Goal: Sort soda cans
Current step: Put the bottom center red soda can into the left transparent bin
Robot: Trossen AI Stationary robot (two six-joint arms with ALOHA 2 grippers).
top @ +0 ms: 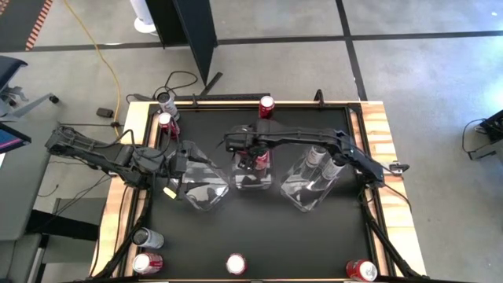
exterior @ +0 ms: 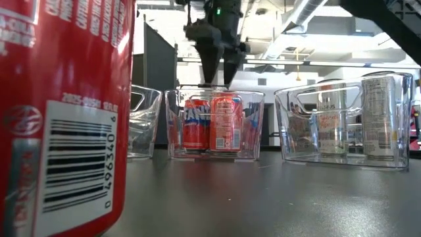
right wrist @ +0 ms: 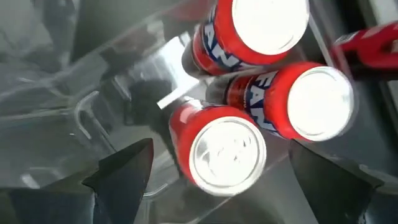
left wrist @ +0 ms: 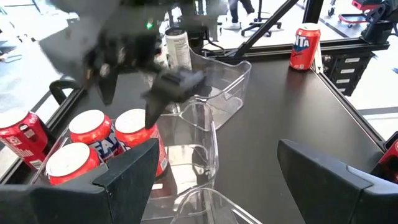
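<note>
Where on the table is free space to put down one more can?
The bare black mat between the three clear bins and the cans along the near edge is free. Crowded: the middle bin, holding three red cans under the right gripper.

From the low camera, a red can [exterior: 62,112] right against the lens was cut off at the top, left and bottom edges and hid that whole side of the tabletop [exterior: 276,197] from me. In my left wrist view the right tool [left wrist: 158,93] was a smear. Overhead, I could not count the cans in the middle bin [top: 253,177] under the right arm [top: 314,140]; no can was clipped by the bottom edge.
</note>
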